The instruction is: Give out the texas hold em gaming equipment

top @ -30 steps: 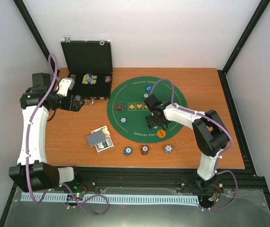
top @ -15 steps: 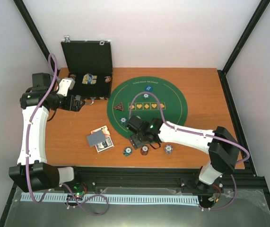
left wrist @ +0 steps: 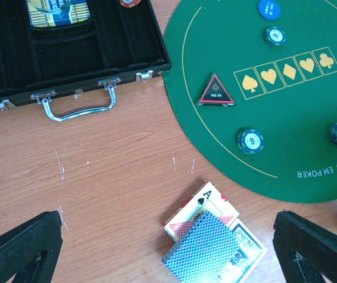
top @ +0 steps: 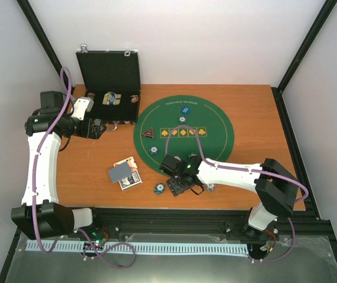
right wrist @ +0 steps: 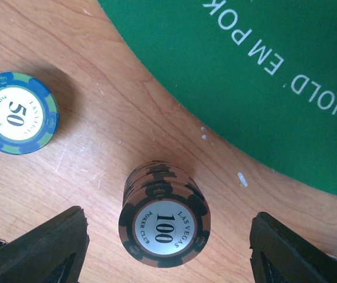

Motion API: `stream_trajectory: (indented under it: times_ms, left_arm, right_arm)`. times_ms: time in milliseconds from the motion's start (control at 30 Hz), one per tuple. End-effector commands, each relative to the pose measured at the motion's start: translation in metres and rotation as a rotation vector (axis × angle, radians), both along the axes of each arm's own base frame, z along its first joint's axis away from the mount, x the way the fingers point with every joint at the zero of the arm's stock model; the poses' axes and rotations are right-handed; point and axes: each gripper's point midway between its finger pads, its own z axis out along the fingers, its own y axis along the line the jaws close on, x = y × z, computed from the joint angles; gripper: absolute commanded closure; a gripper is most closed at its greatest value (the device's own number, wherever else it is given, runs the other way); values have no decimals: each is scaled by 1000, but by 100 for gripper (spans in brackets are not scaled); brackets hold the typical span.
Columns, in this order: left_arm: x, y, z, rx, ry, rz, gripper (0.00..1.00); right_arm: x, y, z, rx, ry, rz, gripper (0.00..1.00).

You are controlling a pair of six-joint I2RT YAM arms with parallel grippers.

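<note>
so the black case (top: 109,73) sits open right in front of the left gripper (top: 100,128), lid standing up, silver handle (left wrist: 79,107) and latches (left wrist: 144,75) facing it. green round felt mat (top: 215,144) is off to that gripper's right, its white-lettered edge just ahead of the right gripper (top: 180,187). all on a wooden table (top: 262,183)
</note>
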Motion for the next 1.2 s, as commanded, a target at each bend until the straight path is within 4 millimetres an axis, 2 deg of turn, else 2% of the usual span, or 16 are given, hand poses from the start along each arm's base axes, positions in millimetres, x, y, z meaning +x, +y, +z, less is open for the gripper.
stream_trajectory:
  times_ms: [0,167,533,700,800,967,1167]
  left_arm:
    - [-2,0,9,-10,-26,10,0]
    - [-3,1,10,-4,-27,9,0]
    - [-4,2,11,4,-30,13,0]
    - [-3,2,10,2,-30,16,0]
    - [-3,2,11,6,-33,17,0]
    - [-4,3,11,8,-33,19,0]
    - [-2,3,10,5,-31,21,0]
  right_arm:
    - [-2,2,-12,0,15,-3,27]
    - [-2,4,-21,-10,25,5,32]
    - [3,5,-20,-5,14,-3,50]
    - [3,6,-15,3,8,-5,57]
    - [5,6,-13,3,3,-5,65]
    - [4,6,-12,2,2,-6,73]
    - [11,9,7,12,-30,-2,81]
